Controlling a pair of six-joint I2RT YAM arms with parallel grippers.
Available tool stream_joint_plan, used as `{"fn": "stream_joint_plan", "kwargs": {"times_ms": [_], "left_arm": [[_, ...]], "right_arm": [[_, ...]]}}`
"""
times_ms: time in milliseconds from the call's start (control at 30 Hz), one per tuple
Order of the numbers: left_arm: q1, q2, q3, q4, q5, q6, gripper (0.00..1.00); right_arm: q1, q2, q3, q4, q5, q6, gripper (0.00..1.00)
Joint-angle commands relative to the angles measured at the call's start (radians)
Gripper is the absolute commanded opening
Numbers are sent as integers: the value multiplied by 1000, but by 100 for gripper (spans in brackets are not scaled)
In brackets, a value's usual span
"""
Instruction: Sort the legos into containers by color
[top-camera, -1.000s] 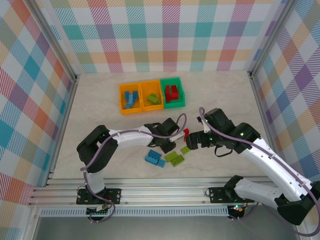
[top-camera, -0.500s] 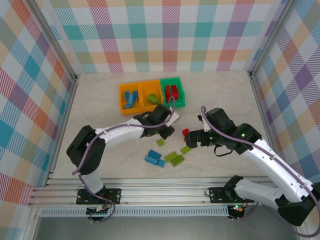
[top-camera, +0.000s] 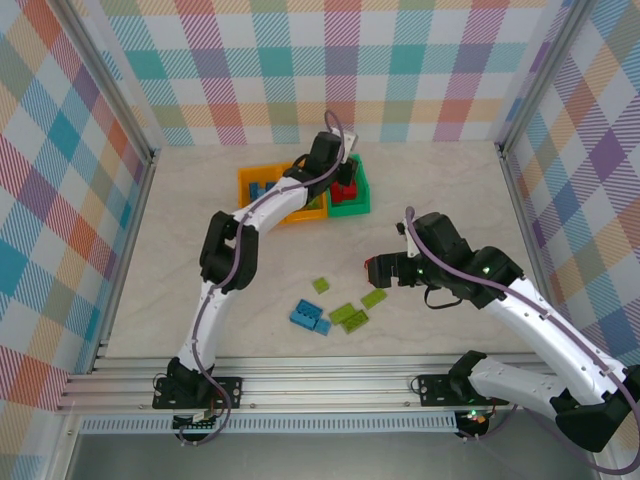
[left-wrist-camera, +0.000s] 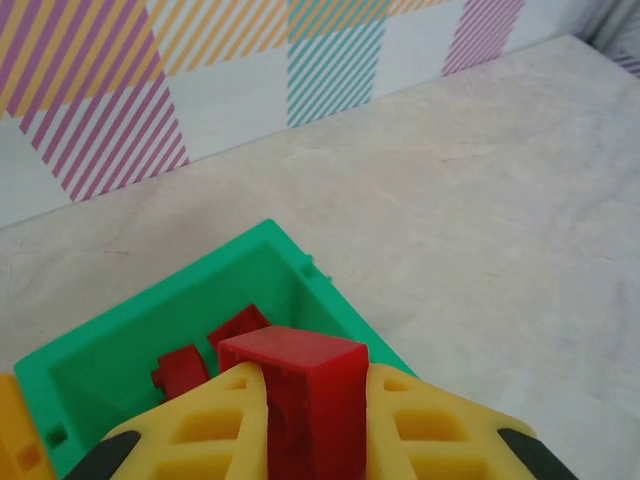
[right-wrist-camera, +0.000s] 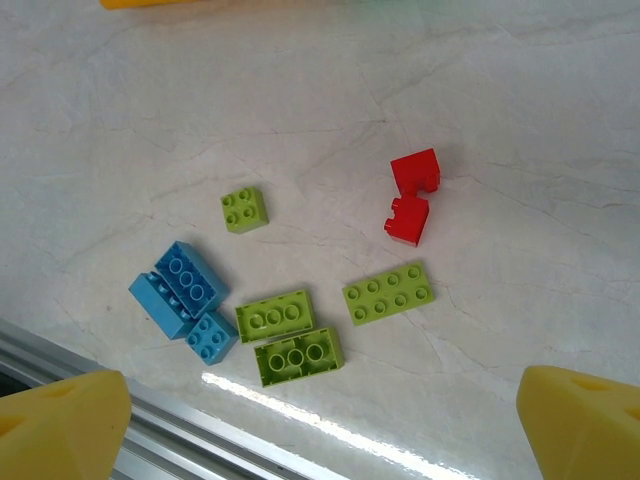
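Since a second ago the left arm has swung from the middle of the table (top-camera: 450, 190) out to the containers near its far edge. The left gripper (left-wrist-camera: 310, 400) is clamped on a red lego (left-wrist-camera: 290, 350) and holds it above the green container (left-wrist-camera: 140, 325), at the right end of the row, where other red legos (left-wrist-camera: 215, 345) already lie.

The step in hand looks like the drop. It should go best if the brick is centred over the opening, clear of the rim, and the jaws part only as far as needed before the arm lifts straight up, so the fingers do not catch the wall.

Toward the near edge, blue legos (right-wrist-camera: 185, 290), lime legos (right-wrist-camera: 288, 335) and loose red legos (right-wrist-camera: 410, 200) lie unsorted. The right gripper (right-wrist-camera: 322, 418) hovers over them with its fingers spread wide and nothing between them.
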Motion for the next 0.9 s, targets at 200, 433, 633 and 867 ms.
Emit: {"fn": "stream_joint_plan", "kwargs": {"times_ms": [200, 433, 633, 867], "left_arm": [[-3, -62, 52, -9, 58, -13, 50], [-6, -341, -205, 60, 100, -42, 56], [-14, -860, -712, 118, 135, -15, 58], [-22, -1449, -991, -370, 229, 255, 71]], "right_arm": [[-4, -5, -22, 31, 1, 30, 100], [-4, 26, -34, 48, -26, 47, 100], [18, 201, -8, 88, -85, 36, 96], [112, 493, 85, 220, -96, 3, 94]]}}
